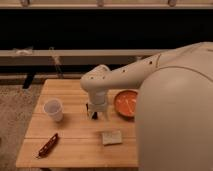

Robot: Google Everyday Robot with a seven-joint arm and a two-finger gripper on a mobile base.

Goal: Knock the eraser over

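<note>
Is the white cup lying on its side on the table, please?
No, the white cup stands upright with its mouth up, apart from the gripper, which hangs over the table between it and the orange bowl.

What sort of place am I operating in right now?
Probably an indoor office or lab test area: a wooden table on speckled carpet, set with a white cup and an orange bowl. The claw hangs over the table's middle, between them.

Single camera, up behind the arm [150,70], looking forward and down — fairly close; the gripper [98,116] hangs mid-view, wooden table [75,140] spreading beneath it.
</note>
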